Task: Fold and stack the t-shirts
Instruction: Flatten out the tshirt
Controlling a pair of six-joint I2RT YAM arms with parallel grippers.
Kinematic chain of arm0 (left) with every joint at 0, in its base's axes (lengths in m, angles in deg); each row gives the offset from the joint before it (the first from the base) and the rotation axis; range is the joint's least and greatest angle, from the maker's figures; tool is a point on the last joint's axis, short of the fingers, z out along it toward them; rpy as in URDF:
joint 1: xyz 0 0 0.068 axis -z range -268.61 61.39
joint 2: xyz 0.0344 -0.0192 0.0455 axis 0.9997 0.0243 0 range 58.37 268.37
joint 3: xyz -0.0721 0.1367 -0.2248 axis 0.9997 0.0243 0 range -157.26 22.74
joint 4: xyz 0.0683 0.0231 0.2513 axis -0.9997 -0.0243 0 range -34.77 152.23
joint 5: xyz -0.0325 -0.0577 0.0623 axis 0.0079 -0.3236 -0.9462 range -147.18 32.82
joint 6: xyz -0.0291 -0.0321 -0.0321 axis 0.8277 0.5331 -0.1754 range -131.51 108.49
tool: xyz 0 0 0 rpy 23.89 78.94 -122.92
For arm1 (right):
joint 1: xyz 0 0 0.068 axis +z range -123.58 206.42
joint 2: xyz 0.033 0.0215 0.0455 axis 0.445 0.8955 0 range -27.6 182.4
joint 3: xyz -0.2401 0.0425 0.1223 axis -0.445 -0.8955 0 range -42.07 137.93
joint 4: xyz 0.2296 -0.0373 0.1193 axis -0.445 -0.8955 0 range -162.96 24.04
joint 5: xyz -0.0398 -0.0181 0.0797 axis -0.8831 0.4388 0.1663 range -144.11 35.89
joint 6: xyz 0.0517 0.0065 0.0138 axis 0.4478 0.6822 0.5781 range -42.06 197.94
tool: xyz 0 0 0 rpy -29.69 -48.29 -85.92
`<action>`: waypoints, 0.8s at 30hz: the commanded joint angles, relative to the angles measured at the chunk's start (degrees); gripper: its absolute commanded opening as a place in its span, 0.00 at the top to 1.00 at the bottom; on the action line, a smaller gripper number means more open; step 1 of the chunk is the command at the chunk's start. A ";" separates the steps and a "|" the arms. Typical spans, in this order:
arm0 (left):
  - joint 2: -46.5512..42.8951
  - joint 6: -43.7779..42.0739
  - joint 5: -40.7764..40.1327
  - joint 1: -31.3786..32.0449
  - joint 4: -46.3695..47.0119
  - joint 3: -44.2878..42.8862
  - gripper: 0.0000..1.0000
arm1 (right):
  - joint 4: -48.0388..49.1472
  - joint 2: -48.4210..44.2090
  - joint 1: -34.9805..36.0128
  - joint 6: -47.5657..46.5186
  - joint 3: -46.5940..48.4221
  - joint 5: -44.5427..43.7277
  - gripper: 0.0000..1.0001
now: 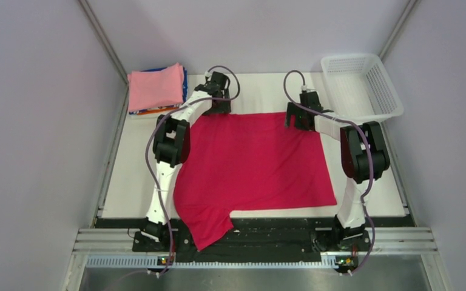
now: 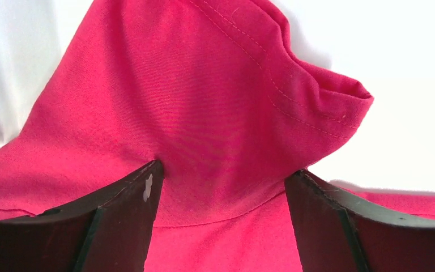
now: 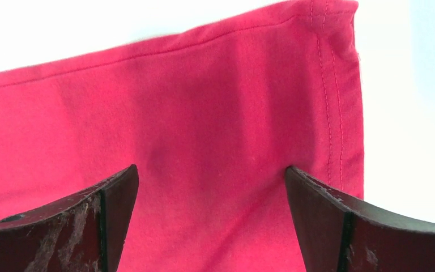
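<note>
left arm point(image 1: 170, 142): reaching forward, jaws apart | right arm point(image 1: 359, 151): reaching forward, jaws apart

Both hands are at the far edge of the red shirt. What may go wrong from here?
The red shirt is bunched at the left hand but flat at the right hand, so the fold may come out crooked. Its sleeve hangs over the near table edge and might catch on the left arm's base.

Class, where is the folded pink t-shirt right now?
In the top view, the pink t-shirt tops the stack in the far left corner, just left of the left gripper.
</note>
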 commanded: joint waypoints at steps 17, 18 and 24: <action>11.74 2.15 14.08 -5.18 5.51 -22.09 0.02 | -3.51 9.25 -4.60 2.27 12.67 4.54 0.01; 11.74 2.35 14.12 -5.29 5.80 -23.56 0.01 | -3.46 8.81 -4.62 2.16 13.09 3.74 0.01; 3.63 0.04 16.46 -5.24 6.83 -23.17 0.01 | -3.36 1.08 -4.53 1.87 11.75 4.15 0.01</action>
